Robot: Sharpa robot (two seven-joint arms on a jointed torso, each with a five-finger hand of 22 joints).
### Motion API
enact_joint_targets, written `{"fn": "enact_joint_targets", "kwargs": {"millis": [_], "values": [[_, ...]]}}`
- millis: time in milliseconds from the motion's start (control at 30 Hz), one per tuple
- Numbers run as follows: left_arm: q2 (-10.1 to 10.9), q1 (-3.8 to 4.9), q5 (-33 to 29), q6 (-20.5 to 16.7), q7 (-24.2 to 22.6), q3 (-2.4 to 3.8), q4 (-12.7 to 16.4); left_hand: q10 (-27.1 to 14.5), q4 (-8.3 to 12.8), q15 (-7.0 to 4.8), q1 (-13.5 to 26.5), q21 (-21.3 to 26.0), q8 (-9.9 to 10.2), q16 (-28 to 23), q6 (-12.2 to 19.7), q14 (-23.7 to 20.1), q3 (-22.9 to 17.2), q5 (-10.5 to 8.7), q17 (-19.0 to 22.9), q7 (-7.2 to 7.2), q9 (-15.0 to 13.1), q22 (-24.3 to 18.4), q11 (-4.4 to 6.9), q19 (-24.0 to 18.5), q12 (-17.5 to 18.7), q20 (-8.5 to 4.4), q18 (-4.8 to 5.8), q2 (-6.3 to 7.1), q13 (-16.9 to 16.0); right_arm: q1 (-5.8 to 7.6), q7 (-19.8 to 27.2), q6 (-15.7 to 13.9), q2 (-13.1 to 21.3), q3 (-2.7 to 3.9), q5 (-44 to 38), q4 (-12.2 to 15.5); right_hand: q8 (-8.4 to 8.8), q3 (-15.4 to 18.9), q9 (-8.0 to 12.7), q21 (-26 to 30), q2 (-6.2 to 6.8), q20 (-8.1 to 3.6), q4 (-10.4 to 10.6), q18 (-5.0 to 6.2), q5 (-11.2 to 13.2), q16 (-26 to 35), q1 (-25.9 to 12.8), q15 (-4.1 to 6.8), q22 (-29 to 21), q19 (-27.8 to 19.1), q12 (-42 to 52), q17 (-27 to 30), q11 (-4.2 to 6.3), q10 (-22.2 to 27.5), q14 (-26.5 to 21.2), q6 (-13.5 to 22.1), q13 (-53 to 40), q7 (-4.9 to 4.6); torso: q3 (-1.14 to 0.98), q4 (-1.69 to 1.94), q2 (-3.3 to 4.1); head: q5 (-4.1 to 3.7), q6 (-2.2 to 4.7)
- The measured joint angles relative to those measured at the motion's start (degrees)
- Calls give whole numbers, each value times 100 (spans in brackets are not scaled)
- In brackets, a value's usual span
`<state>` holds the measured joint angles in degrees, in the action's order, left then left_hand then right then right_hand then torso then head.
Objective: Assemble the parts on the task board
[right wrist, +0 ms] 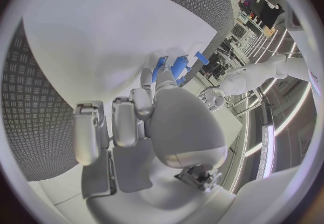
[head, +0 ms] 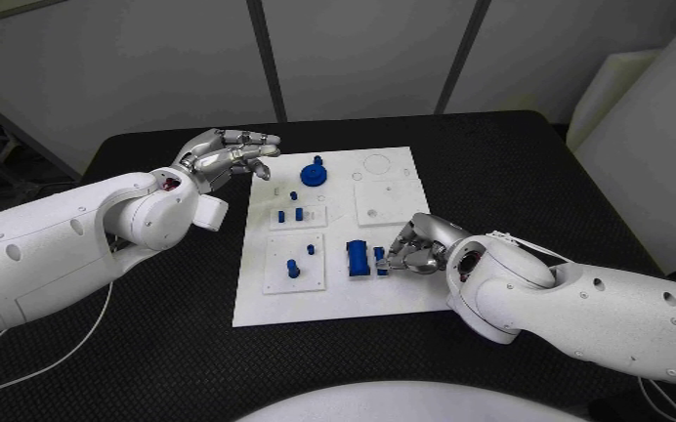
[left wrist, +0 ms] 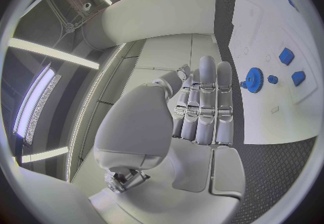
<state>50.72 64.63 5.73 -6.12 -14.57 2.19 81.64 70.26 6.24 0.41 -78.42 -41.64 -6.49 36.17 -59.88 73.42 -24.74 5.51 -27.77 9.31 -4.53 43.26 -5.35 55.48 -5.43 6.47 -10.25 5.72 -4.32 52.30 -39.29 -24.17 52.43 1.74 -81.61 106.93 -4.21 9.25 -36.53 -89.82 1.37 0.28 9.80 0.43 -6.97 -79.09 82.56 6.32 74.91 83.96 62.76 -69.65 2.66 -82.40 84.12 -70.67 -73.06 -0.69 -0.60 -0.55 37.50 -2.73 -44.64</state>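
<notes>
White arms (head: 85,232) — smooth shells; silver hands (head: 232,158).

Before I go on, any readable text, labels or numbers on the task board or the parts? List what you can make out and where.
None can be read.
Task board: faint raised outlines on its white plates, no legible lettering.
Small pale tag near the blue gear, on the board: too small to read.
Blue parts: no markings visible.
Left robot hand and right robot hand: no legible brand or number.
</notes>
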Motion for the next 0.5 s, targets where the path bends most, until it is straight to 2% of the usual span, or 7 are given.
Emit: {"fn": "enact_joint_targets", "kwargs": {"millis": [167,267,333,400,500], "values": [[-5,0,0,0,0,0,-7,0,0,0,0,0,0,0,0,0,0,0,0,0,0,0,0,0,0,0,0,0,0,1,74,-26,-6,-2,-100,-12,0,24,-21,0,-3,0,-53,0,53,0,85,-1,0,0,19,-15,0,0,1,-29,7,-8,1,-1,-5,-5,11],[-6,0,0,0,0,0,-18,0,0,0,0,0,0,0,0,0,0,0,0,0,0,0,0,0,0,0,0,0,0,-4,163,-81,24,-9,-100,-13,0,174,-34,0,-2,0,96,0,65,0,7,-2,0,0,31,-1,0,0,2,-29,29,-8,1,-2,-9,-7,27],[-8,0,0,0,0,0,-28,0,0,0,0,0,0,0,0,0,0,0,0,0,0,0,0,0,0,0,0,0,0,-5,280,-138,57,-9,-32,-13,14,280,-35,0,26,0,263,0,65,73,-280,3,0,0,-69,117,0,0,6,42,107,-79,1,-3,-13,-7,44],[-15,0,0,0,0,0,-46,0,0,0,0,0,0,0,0,0,0,0,0,0,0,0,0,0,0,0,0,0,0,-5,492,-208,93,-9,158,-24,46,308,-35,0,141,0,457,0,65,199,-502,4,0,0,-287,306,-18,60,0,215,204,-123,2,-5,-19,-7,60],[-31,0,0,0,0,0,-75,0,0,0,0,0,0,0,0,0,0,0,0,0,0,0,0,0,0,0,0,0,0,7,916,-291,128,-8,602,-111,46,253,-35,30,272,3,629,-1,65,329,-630,-52,0,3,-456,483,-101,171,-7,435,303,-180,7,-7,-36,-6,86]]}}
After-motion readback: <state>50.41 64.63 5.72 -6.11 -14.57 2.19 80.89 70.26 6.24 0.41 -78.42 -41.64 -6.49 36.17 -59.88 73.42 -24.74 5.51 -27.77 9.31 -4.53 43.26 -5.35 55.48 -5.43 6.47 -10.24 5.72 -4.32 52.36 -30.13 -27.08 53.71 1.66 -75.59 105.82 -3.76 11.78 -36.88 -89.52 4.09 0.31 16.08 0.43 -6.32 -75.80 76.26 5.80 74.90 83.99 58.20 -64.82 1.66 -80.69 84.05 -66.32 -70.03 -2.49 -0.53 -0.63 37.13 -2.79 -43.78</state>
